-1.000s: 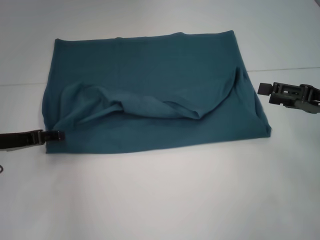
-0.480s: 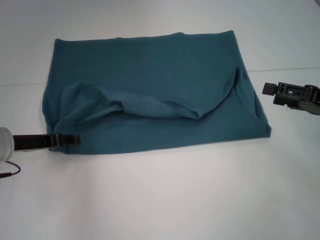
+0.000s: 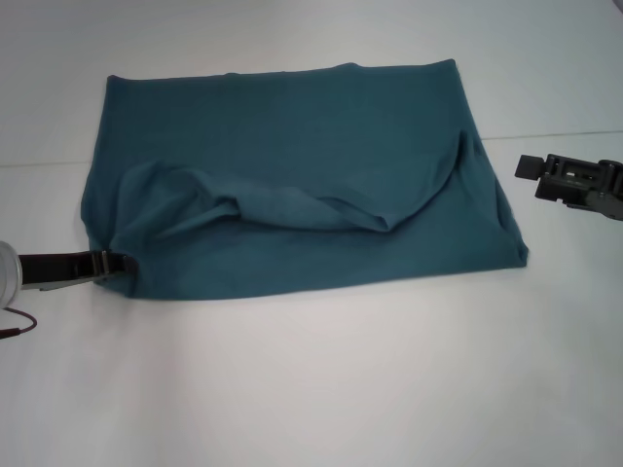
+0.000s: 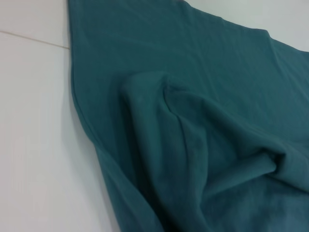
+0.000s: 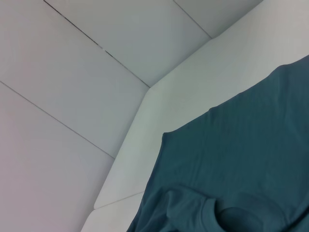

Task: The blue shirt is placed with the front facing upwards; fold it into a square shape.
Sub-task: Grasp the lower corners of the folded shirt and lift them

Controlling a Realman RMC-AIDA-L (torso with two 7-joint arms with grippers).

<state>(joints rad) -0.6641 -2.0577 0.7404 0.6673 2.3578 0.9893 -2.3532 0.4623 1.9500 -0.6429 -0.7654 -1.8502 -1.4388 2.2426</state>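
The blue shirt is lying partly folded across the middle of the worktop, a rumpled flap sagging over its lower half. The left gripper is sitting at the shirt's lower-left corner, at the frame's left edge; I cannot tell whether it is pinching cloth. The right gripper is hanging at mid-right, just off the shirt, holding nothing (jaw gap unclear). Smoothing that flap flat before the next fold would help. No containers here.

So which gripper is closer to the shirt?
Left. The left gripper is at the shirt's near left corner, touching its edge. The right gripper hangs off to the right side, apart from it.
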